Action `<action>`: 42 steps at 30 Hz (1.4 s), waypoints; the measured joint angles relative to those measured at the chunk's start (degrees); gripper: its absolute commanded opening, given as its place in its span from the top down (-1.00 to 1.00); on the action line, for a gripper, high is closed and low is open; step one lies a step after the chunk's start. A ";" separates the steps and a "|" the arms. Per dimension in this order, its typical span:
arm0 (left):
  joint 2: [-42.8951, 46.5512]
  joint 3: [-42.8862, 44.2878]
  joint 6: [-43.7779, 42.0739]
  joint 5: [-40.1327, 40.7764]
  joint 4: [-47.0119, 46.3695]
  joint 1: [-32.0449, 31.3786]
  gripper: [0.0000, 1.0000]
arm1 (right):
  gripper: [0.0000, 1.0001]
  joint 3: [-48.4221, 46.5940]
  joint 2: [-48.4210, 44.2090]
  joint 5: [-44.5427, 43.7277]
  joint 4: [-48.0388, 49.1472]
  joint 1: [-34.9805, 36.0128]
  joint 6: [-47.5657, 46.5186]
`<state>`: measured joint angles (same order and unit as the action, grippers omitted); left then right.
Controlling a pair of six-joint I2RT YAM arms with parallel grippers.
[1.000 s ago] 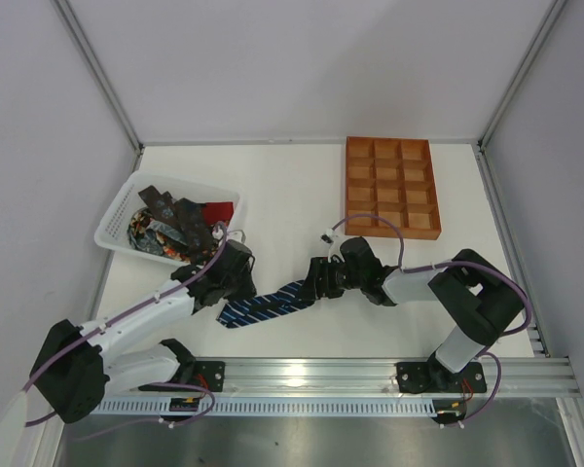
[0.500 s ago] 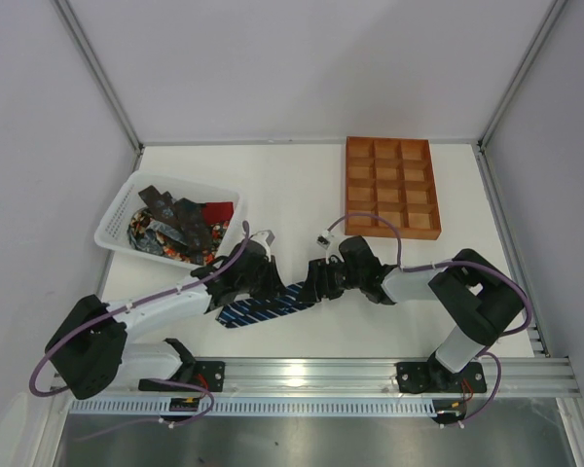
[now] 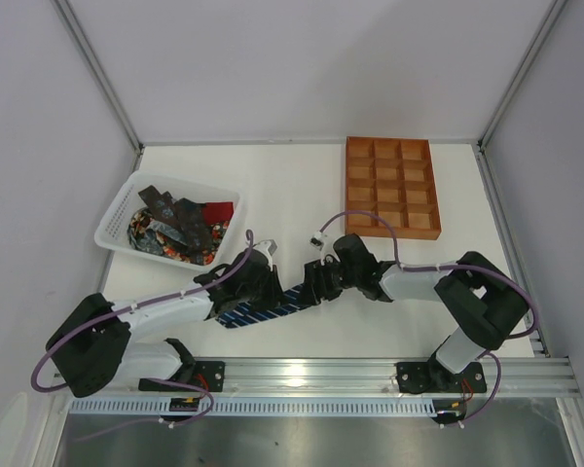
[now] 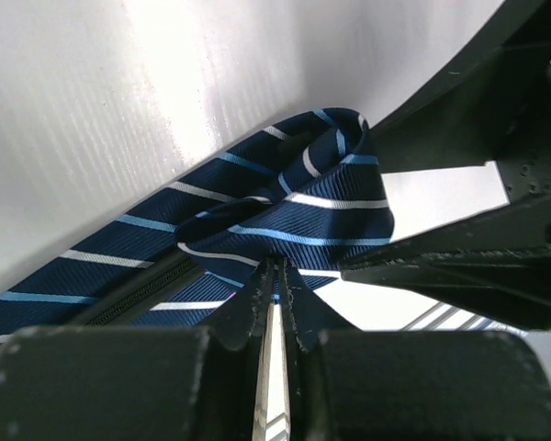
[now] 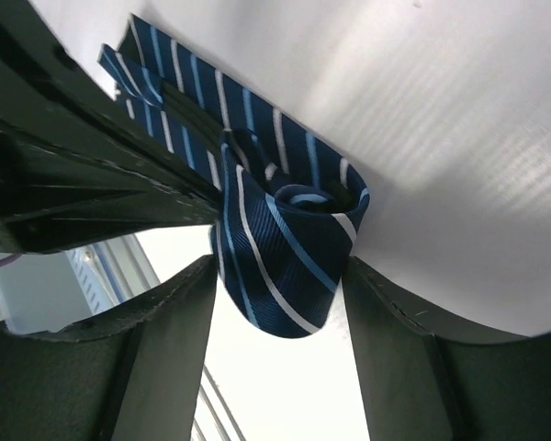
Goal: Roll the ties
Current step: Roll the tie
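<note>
A navy tie with light-blue stripes (image 3: 256, 311) lies on the white table between my two grippers. Its right end is curled into a small roll (image 5: 289, 241). My right gripper (image 3: 312, 283) is part open around that roll, one finger on each side (image 5: 277, 266). My left gripper (image 3: 270, 282) sits just left of it, its jaws almost together, pinching a fold of the tie (image 4: 294, 211) at the fingertips (image 4: 277, 271). The tie's wide end points toward the near left. Other ties (image 3: 175, 229), dark, red and patterned, lie in a heap in the basket.
A white plastic basket (image 3: 117, 219) stands at the left. An orange-brown compartment tray (image 3: 390, 187) stands at the back right. The right gripper's dark fingers (image 4: 459, 248) fill the right of the left wrist view. A metal rail runs along the near edge.
My left gripper has moved right along the tie, from near the basket up close to the right gripper. The right gripper has stayed on the rolled end.
</note>
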<state>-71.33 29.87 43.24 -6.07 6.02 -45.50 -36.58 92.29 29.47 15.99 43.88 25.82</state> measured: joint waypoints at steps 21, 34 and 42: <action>5.25 -2.14 0.28 5.03 4.17 -0.02 0.74 | -0.25 -6.45 -1.29 -1.27 -4.26 6.32 1.22; 8.66 -5.44 0.90 7.48 5.95 -0.02 0.71 | -0.24 -7.34 -1.44 -3.17 -4.66 7.63 4.00; 9.31 -5.77 1.31 8.66 6.62 -0.02 0.71 | -0.22 -8.15 -1.44 -5.79 -5.64 8.04 4.66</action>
<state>-62.02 24.10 44.56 2.59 12.64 -45.52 -44.73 90.85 23.68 10.35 51.92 30.48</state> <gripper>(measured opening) 0.145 0.616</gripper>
